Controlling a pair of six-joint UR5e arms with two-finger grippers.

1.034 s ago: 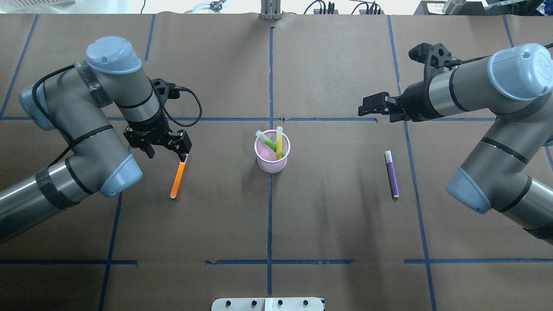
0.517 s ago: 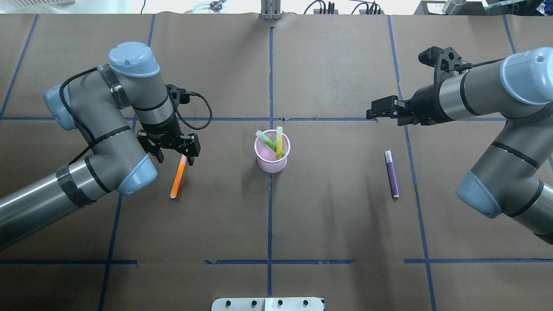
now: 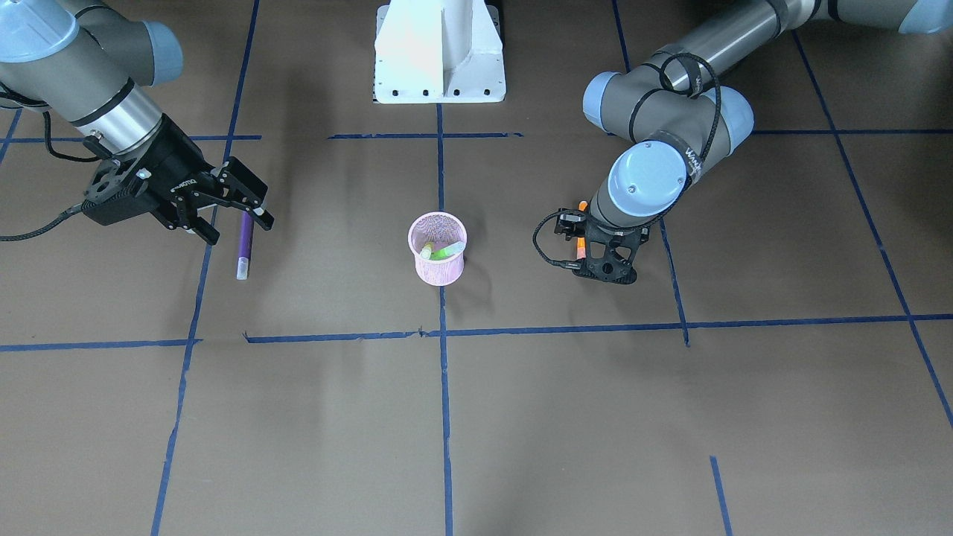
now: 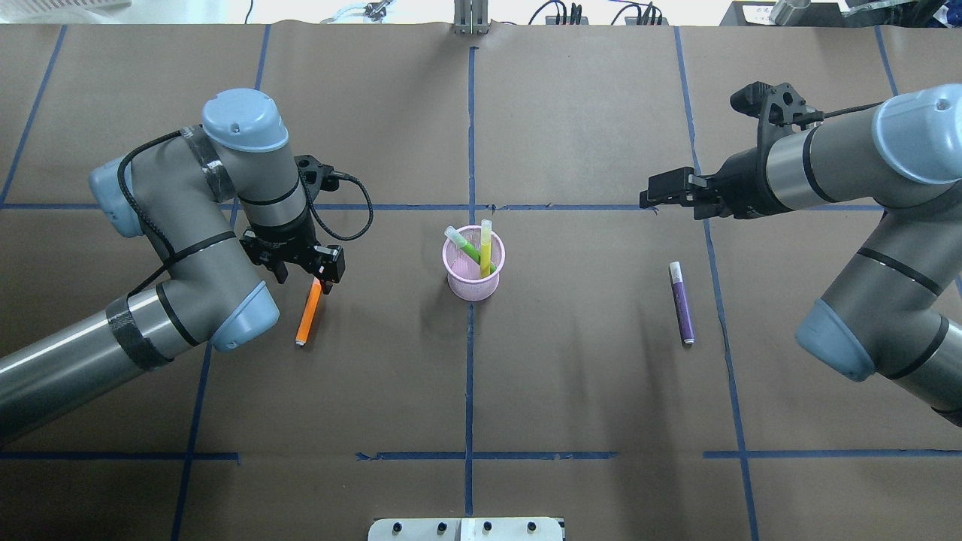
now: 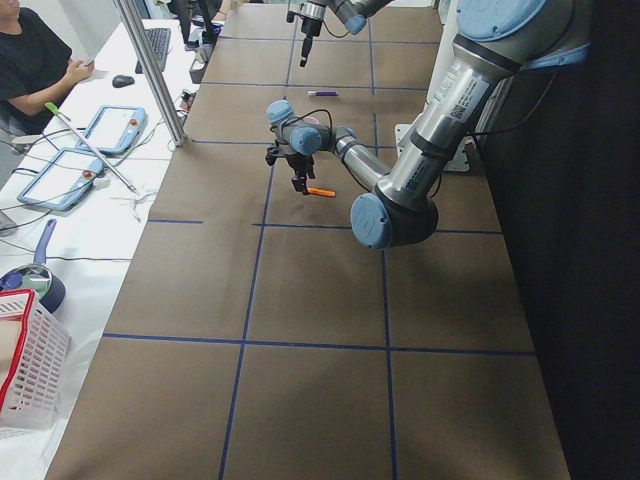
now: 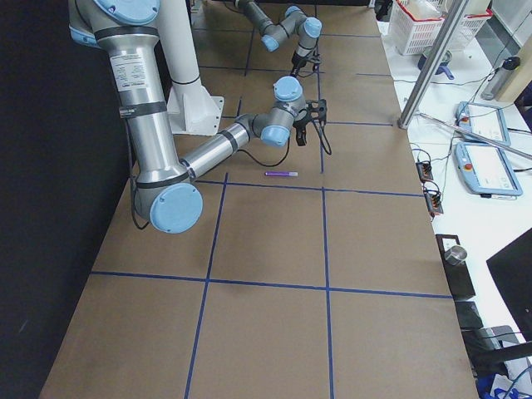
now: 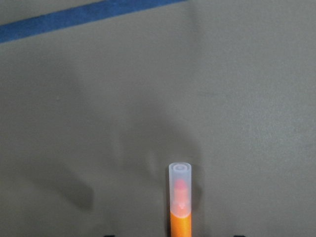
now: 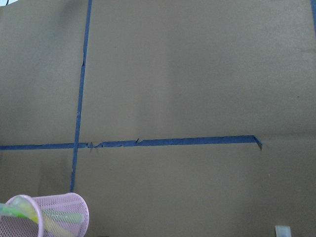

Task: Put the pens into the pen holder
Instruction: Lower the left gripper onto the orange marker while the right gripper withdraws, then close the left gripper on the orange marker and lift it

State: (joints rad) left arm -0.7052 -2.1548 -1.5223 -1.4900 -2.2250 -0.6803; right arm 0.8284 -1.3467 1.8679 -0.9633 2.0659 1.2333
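Straddling orange pen point(image 4: 307, 315) cap, left gripper point(image 4: 310, 280) spread wide; right gripper point(image 3: 240, 228) open, empty; pen holder point(image 4: 473, 282) well apart.

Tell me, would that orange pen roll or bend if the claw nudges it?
It would likely roll: the orange pen looks slim and round, and it lies flat on the table. It is probably stiff, since it lies dead straight. Its smooth barrel might slip a little in the left claw.
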